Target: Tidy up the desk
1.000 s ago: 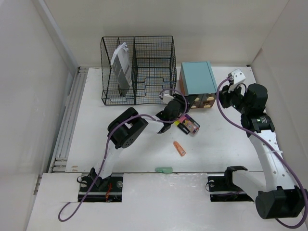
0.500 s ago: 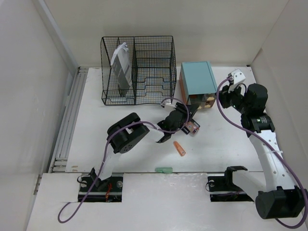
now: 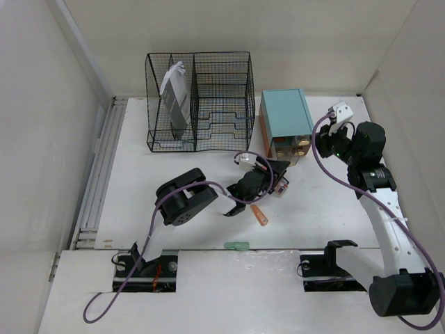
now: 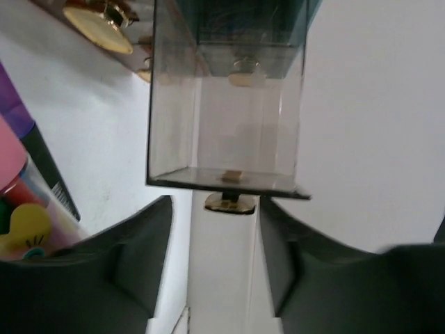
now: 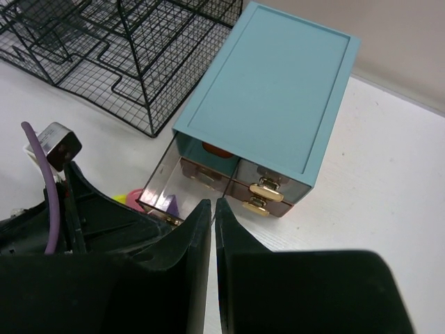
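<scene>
Counter [image 3: 139, 181]: white, matte, walled at the sides and back. It fills most of my overhead view and carries every item listed here.

Wire rack [image 3: 201, 97]: black, at the far left of the counter. A grey booklet [image 3: 175, 97] stands upright in its left compartment.

Drawer box [image 3: 286, 113]: teal top, just right of the rack. One clear drawer [image 4: 222, 104] stands partly out of its front.

Left pincer [image 4: 215, 203]: its fingers are spread, with the drawer's gold knob [image 4: 231, 202] between them. I cannot tell whether either finger touches the knob.

Clear pack [image 4: 21, 209]: pink, yellow and purple contents, lying just beside the left pincer.

Right pincer [image 5: 212, 203]: held above the counter to the right of the drawer box. Its fingers are closed together on nothing.

Orange cylinder [image 3: 260, 216]: lies flat on the counter, just on the near side of the left pincer.

Green strip [image 3: 236, 245]: lies at the counter's near edge, between the two arm bases.
</scene>
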`<state>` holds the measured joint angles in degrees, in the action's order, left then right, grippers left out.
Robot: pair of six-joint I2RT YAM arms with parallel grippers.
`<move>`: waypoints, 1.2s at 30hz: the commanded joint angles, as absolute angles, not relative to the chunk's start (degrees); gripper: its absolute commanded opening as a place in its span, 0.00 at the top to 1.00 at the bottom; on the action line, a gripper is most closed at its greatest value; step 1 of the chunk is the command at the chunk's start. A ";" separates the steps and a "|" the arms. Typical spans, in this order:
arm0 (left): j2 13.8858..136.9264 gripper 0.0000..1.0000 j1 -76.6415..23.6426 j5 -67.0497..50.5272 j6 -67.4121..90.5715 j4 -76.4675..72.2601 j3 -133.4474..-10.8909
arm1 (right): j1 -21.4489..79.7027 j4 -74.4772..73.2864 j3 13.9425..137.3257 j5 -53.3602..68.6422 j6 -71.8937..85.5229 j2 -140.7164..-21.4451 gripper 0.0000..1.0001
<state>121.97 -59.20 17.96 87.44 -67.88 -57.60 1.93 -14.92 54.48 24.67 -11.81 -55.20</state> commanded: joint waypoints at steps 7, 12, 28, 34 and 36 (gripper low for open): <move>113.56 0.37 -60.64 16.26 84.11 -71.62 -53.80 | 1.76 -11.78 54.58 25.84 -12.30 -54.23 0.85; 105.48 0.35 -62.92 16.78 81.04 -72.25 -49.14 | 1.76 -12.30 54.58 25.84 -13.35 -54.23 0.79; 69.45 1.00 -71.46 40.50 50.19 -42.99 -23.42 | 5.78 -37.60 59.68 44.22 -43.06 -58.44 0.76; 53.28 0.71 -72.60 42.80 49.57 -34.38 -13.90 | 26.67 -41.84 59.86 23.17 -44.48 -64.24 0.67; 47.94 0.68 -73.21 42.80 51.76 -31.31 -11.70 | 30.74 -40.79 59.85 18.04 -42.81 -66.26 0.55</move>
<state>53.71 -72.42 39.86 52.29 -36.18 -13.26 25.80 -38.70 58.04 28.80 -42.06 -64.60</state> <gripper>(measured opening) 0.311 0.409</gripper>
